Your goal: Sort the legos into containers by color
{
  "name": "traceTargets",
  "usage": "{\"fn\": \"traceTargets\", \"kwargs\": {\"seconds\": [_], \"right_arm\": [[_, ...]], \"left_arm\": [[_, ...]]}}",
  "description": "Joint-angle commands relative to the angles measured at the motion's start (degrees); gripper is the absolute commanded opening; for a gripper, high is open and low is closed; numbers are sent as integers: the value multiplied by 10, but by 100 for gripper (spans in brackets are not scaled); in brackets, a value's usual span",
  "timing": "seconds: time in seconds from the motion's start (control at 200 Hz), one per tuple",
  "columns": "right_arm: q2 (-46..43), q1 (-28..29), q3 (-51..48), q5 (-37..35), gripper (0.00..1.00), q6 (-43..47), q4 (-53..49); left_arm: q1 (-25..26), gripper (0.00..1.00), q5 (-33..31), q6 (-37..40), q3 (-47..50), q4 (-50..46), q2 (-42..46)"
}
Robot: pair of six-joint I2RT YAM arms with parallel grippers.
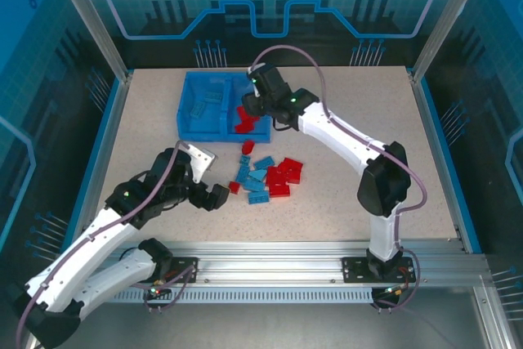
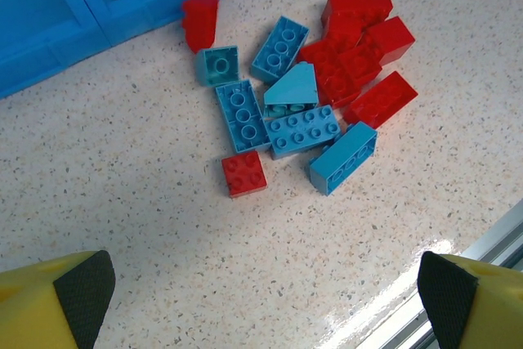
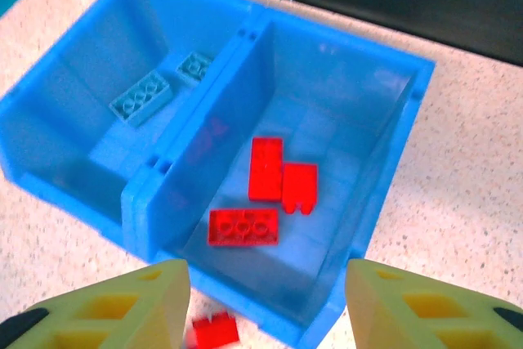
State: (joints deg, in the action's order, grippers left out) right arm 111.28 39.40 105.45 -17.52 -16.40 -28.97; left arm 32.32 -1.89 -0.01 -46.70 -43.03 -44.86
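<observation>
Currently three red legos (image 3: 265, 169) occupy the right compartment (image 3: 343, 112), two blue legos (image 3: 140, 97) the left

"Where's the left arm (image 1: 98, 230)?"
"Lower left of the overhead view, folded low. Its left gripper (image 1: 208, 176) points toward the centre, jaws spread wide with nothing between them."
"And the right arm (image 1: 351, 145)?"
"It stands up from the bottom right, bends at mid-right and stretches to upper centre. The right gripper (image 1: 252, 109) points down at a slant, jaws parted and empty."
</observation>
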Motion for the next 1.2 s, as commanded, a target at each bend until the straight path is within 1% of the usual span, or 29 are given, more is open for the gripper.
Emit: {"fn": "traceTargets", "kwargs": {"seconds": [0.0,0.07,0.125,0.215,0.305,0.375,0.435,0.52,0.615,0.71,0.78,0.87,0.9,0.97,1.01,1.06,1.111,1.196], "right_arm": [[58,-42,41,40,54,-2,-17],[89,-52,89,51,52,-8,-61],[91,-54,90,61,52,-12,-66],[65,-49,49,110,53,-22,-50],[15,-34,-21,109,55,-48,-38],[-38,-22,-102,100,56,-70,-15],[-96,-11,-180,101,58,-85,14],[-177,9,-278,101,64,-102,47],[-241,38,-346,82,71,-114,35],[-299,65,-403,63,74,-133,15],[-341,80,-442,64,77,-146,13],[-390,101,-480,66,81,-149,14],[-402,105,-488,65,82,-153,9],[-426,111,-501,64,82,-160,-4],[-437,111,-504,62,83,-163,-11],[-448,114,-506,56,84,-166,-20],[-458,116,-508,52,85,-169,-25],[-471,117,-508,47,86,-172,-29]], "left_arm": [[0,99,-6,2,-6,5,-9],[0,99,-13,1,-6,5,-9],[-1,99,-18,1,-5,6,-6],[0,99,-21,1,-2,8,-1],[-1,99,-29,-19,-3,12,-5],[0,99,-51,-74,-7,16,-13],[0,99,-71,-146,-14,15,-25],[2,99,-67,-240,-21,23,-53],[8,99,-52,-308,-18,46,-94],[27,99,-66,-346,-1,78,-147],[46,99,-83,-353,8,90,-187],[57,99,-110,-333,14,105,-237],[58,96,-120,-326,14,108,-253],[58,85,-140,-302,6,104,-295],[58,80,-143,-290,0,102,-318],[57,75,-142,-282,-9,101,-347],[57,73,-138,-277,-15,102,-370],[57,73,-136,-274,-21,109,-400]]}}
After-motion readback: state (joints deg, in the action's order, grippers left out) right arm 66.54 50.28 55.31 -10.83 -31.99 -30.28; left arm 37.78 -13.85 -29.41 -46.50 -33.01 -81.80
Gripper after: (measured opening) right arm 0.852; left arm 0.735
